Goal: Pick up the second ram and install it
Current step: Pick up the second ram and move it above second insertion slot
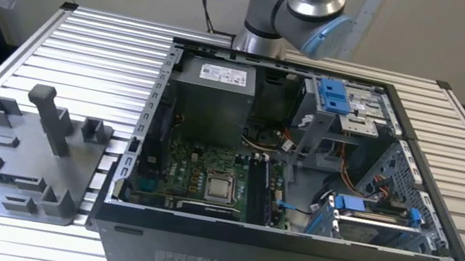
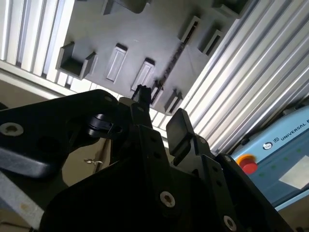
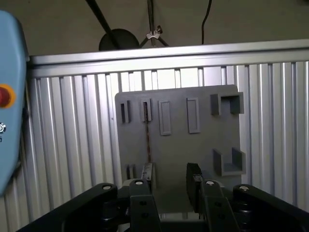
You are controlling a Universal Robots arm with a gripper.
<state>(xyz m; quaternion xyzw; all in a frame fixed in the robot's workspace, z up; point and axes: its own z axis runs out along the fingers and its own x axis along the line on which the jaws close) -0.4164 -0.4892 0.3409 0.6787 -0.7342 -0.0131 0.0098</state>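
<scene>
The second ram (image 3: 147, 133) stands on its thin edge in slots of the grey fixture plate (image 3: 203, 145), showing as a dark narrow line; in the second wrist view the ram (image 2: 170, 67) runs slantwise across the plate (image 2: 125, 29). My gripper (image 3: 170, 176) hangs above the plate, open, with nothing between its fingers. One black finger (image 3: 147, 175) lines up with the near end of the ram, and the other finger (image 3: 193, 178) is off to its side. The gripper (image 2: 160, 108) stands apart from the stick in the second wrist view too.
An open computer case (image 1: 287, 255) lies on the slatted metal table (image 1: 94, 49), with the motherboard (image 1: 205, 176) and its dark memory slots (image 1: 258, 189) exposed. The fixture plate (image 1: 6, 162) with upright posts sits at the exterior view's left. The arm's elbow (image 1: 302, 6) rises behind the case.
</scene>
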